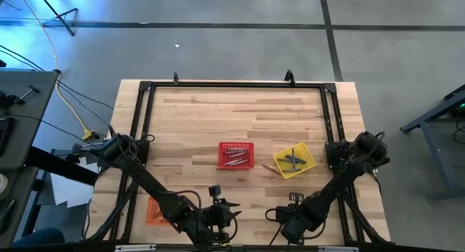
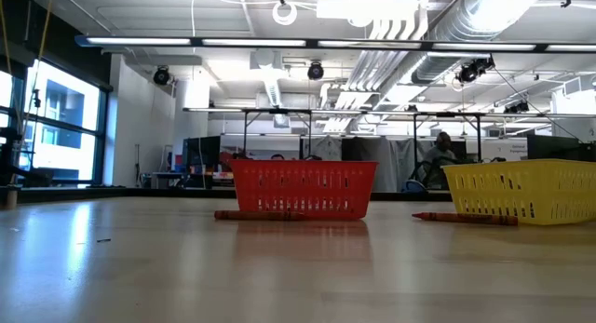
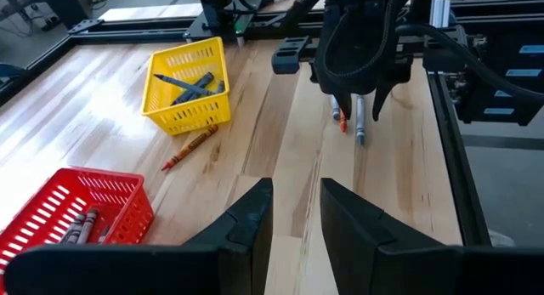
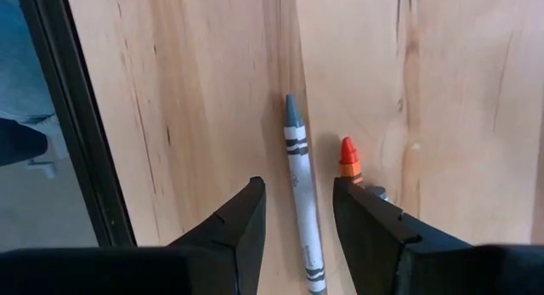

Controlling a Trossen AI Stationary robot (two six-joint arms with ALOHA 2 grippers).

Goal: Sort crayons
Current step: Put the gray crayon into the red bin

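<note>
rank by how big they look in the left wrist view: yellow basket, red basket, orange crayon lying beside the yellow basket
1. red basket, though it is nearer the camera and cut off
2. yellow basket
3. orange crayon, smallest by far

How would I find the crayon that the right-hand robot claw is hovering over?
Start at the near edge of the wooden table, where the right gripper hangs open and pointing down. Lying on the wood between its two dark fingers is a grey crayon with a bluish tip. Its close neighbours are an orange-red crayon and another grey one, which lie just outside one finger and are partly hidden by it.
</note>
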